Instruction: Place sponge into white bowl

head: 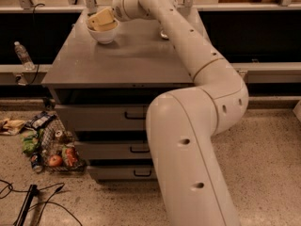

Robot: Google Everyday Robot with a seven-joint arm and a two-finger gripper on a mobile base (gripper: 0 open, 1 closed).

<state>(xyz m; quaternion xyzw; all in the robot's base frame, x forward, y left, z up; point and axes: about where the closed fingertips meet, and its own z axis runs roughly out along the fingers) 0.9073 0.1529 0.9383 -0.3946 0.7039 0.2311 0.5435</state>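
The white bowl [103,35] stands at the far left of the grey table top [127,60]. My gripper [101,20] hangs right over the bowl's mouth at the end of the long white arm [188,46], touching or just above the rim. The sponge cannot be made out for certain. It may be in the gripper or in the bowl, and I cannot tell which.
A small metal object [163,33] lies on the table behind the arm. Drawers [122,115] sit under the table top. A water bottle [22,54] stands on the left ledge. Groceries [49,147] and cables [33,201] lie on the floor at the left.
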